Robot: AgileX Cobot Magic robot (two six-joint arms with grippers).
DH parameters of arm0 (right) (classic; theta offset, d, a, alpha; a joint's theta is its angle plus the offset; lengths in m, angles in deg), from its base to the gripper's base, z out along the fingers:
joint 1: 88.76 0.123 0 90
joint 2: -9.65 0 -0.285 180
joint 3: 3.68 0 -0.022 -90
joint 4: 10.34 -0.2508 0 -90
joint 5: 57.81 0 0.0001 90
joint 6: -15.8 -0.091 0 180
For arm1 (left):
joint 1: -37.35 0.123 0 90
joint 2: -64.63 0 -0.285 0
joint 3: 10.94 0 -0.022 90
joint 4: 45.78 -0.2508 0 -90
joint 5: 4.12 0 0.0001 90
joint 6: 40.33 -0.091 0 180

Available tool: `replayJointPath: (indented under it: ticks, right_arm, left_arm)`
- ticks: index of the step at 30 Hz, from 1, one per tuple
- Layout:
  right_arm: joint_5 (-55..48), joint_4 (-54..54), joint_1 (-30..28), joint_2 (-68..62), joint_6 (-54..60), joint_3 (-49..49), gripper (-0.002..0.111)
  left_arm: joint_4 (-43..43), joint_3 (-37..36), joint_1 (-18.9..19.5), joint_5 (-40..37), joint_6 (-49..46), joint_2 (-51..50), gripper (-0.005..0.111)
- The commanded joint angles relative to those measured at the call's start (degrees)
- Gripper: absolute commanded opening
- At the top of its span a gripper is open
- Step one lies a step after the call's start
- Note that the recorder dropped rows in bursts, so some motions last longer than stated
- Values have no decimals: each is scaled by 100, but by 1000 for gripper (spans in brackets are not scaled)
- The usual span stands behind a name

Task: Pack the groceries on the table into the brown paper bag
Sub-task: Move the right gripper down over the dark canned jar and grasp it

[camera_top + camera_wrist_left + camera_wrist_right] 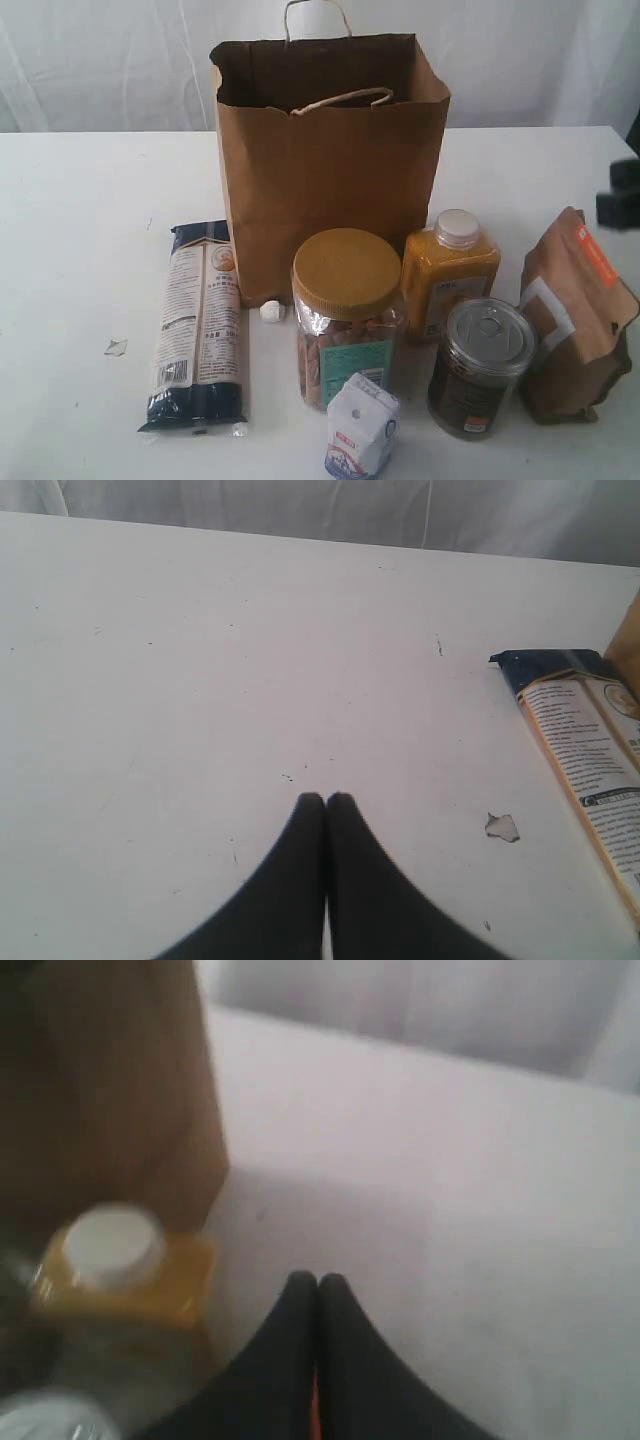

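The brown paper bag (330, 170) stands open at the back middle of the table (80, 220). In front of it are the groceries: the pasta packet (198, 325) lying flat, a tan-lidded jar (347, 315), an orange-yellow bottle (450, 275), a dark metal-lidded jar (482, 365), a kraft pouch (575, 320) and a small white carton (361, 428). My left gripper (326, 798) is shut and empty over bare table, well apart from the pasta packet (585, 750). Shut as well, my right gripper (317, 1280) hovers beside the bottle (125, 1270) and the bag (110, 1090), holding nothing.
A dark part of the right arm (622, 195) shows at the exterior view's right edge, above the pouch. A torn white scrap (116, 347) lies left of the pasta packet. A small white lump (272, 311) sits at the bag's foot. White curtain hangs behind the table.
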Motion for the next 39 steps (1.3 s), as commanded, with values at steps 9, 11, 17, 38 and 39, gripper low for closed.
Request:
replayJointPath:
  ticks: [9,11,17,38,39]
  right_arm:
    - [-1193,-359,848,49,944,492,0]
    - [-1060,-372,1000,40,944,615,0]
    - [-1139,-358,1530,40,1142,728,15]
    - [1992,-650,2602,-265,1321,1798,83]
    - [2065,-777,2602,-355,1321,1798,83]
  left_arm:
    - [-1,-18,-48,-3,-11,24,0]
    - [-1,-18,-48,-3,-11,24,0]
    - [-1,-18,-48,-3,-11,24,0]
    - [-1,-18,-48,-3,-11,24,0]
    - [-1,-18,-48,-3,-11,24,0]
